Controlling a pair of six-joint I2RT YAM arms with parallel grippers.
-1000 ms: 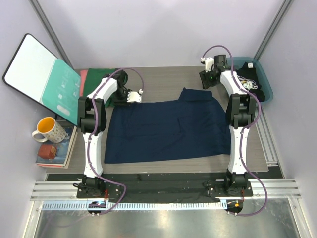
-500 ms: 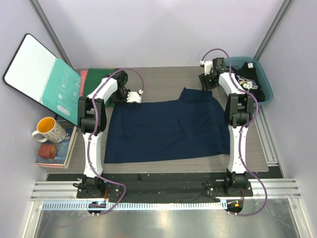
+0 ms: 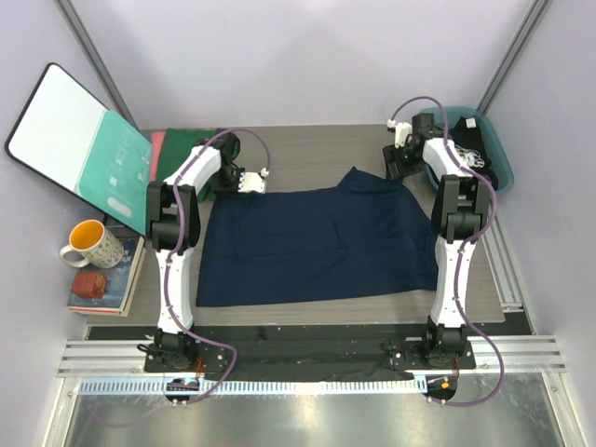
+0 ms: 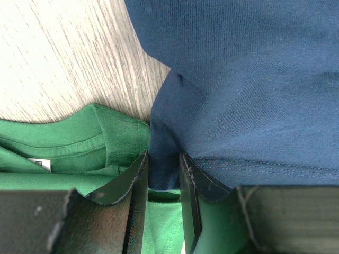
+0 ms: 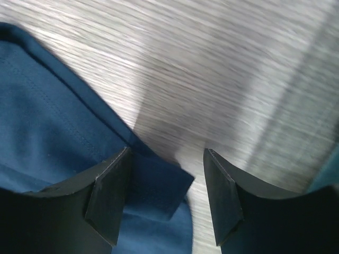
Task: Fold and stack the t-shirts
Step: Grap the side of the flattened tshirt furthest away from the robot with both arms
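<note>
Overhead view: the navy t-shirt [image 3: 317,244] lies spread flat across the middle of the table [image 3: 307,149], with one sleeve sticking up toward the upper right of the frame. Both arms reach to the far edge of this shirt, one at each upper corner.

Left end effector [image 4: 163,161]: I see it at the shirt's upper left corner. In the left wrist view its fingers [image 4: 133,182] are drawn close together with a fold of navy cloth between them, not yet pinched. I record this as still closing on the navy t-shirt, not yet a firm grip. The green t-shirt [image 4: 63,153] lies directly beside and under that corner, touching the navy cloth.

Right end effector [image 5: 165,159]: I see it at the upper right of the overhead frame, beside the raised sleeve. In the right wrist view its fingers [image 5: 108,198] stand well apart. A corner of navy cloth lies on the table below the gap, near the left finger. The picture is blurred, but I see no cloth clamped. I record it as standing open and holding nothing.

Other shirts: a pink t-shirt [image 3: 156,147] shows as a strip at the left of the green one, at the upper left of the table. The black t-shirt [image 3: 473,158] with white print sits in a teal bin [image 3: 463,114] at the upper right.

Surroundings: a teal-and-white board [image 3: 74,144] leans at the left. Below it a mug [image 3: 88,244] stands on some books [image 3: 116,279].
</note>
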